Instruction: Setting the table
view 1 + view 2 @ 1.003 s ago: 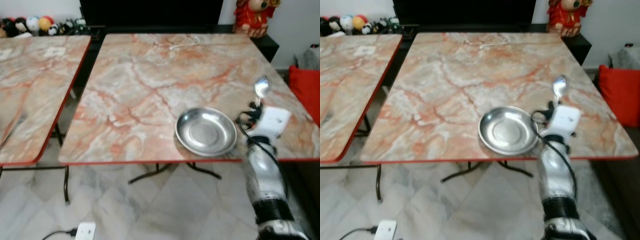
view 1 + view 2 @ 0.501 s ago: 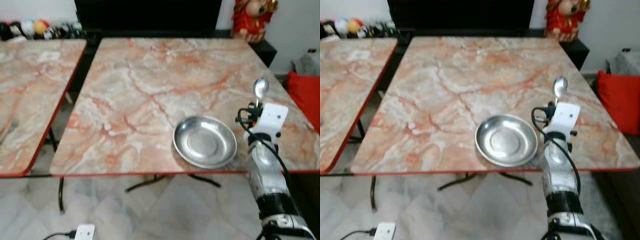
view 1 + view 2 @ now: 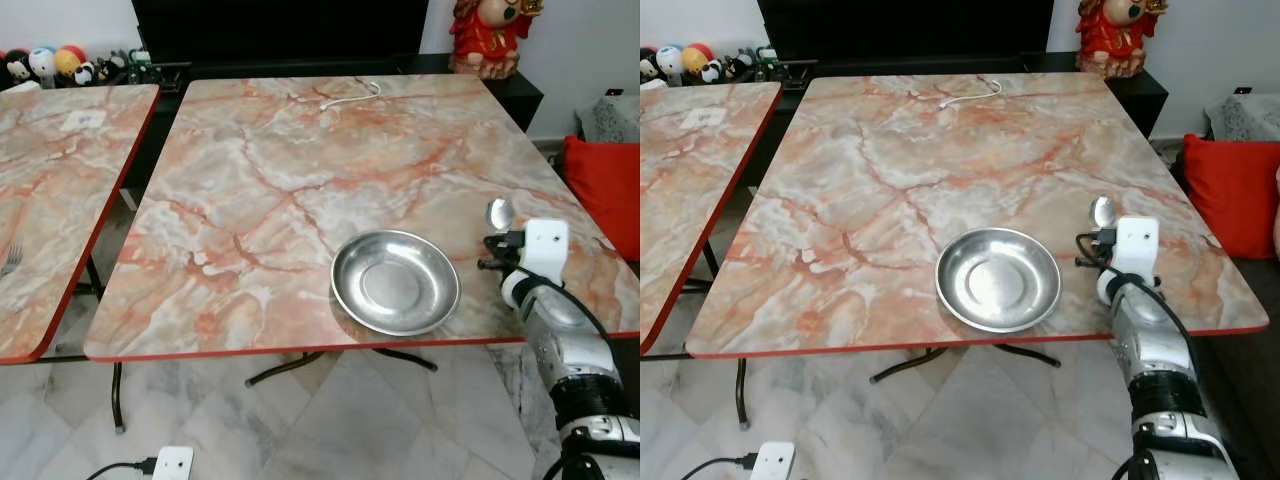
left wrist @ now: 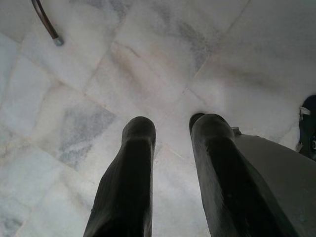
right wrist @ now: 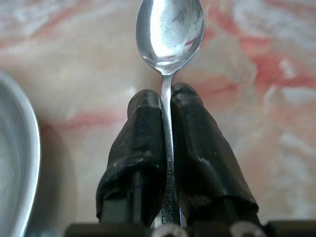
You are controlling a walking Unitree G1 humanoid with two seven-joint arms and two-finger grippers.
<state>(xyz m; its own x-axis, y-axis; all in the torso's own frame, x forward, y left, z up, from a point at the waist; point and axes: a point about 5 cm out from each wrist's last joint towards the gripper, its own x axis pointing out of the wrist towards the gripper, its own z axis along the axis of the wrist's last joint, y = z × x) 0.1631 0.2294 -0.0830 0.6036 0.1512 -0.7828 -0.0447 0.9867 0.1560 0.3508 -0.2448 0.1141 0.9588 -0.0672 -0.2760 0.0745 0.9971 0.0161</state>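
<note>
Head views
Table (image 3: pixel 300 180): marble-patterned top, red edge.
Bowl (image 3: pixel 395 281): steel, near the front edge, just left of the right gripper (image 3: pixel 497 243).
Spoon (image 3: pixel 499 213): bowl end sticks out beyond the jaws, over the tabletop.

Left wrist view
Left gripper (image 4: pixel 170 148): jaws apart, nothing between them; tiled floor (image 4: pixel 148 64) beyond.

Right wrist view
Right gripper: jaws clamped on the spoon handle, spoon bowl just past the fingertips (image 5: pixel 187 98); steel bowl rim off to one side.
</note>
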